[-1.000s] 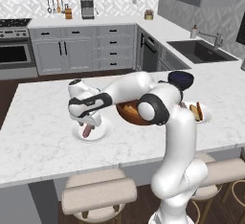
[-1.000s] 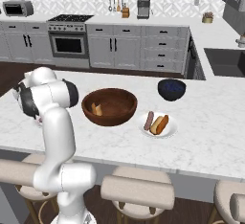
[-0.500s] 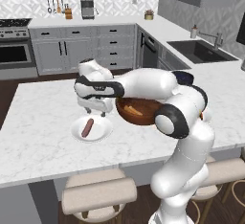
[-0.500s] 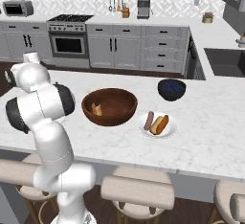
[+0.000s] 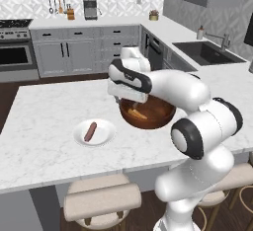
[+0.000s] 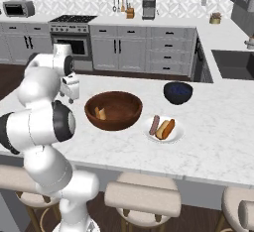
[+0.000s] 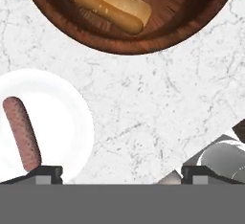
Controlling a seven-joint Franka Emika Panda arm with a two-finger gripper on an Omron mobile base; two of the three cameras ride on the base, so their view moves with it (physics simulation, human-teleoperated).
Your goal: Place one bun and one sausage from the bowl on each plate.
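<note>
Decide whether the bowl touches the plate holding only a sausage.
Apart. The hand view shows bare marble between the bowl and that plate, sausage on it.

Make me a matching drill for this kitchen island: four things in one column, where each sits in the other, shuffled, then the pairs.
Things:
1. lone sausage
2. last bun
3. sausage and bun pair
4. dark blue bowl

Places:
A. inside the wooden bowl
B. on the counter behind the filled plate
C. on the plate left of the wooden bowl
D. on the plate right of the wooden bowl

Pairs: 1-C, 2-A, 3-D, 4-B
</note>
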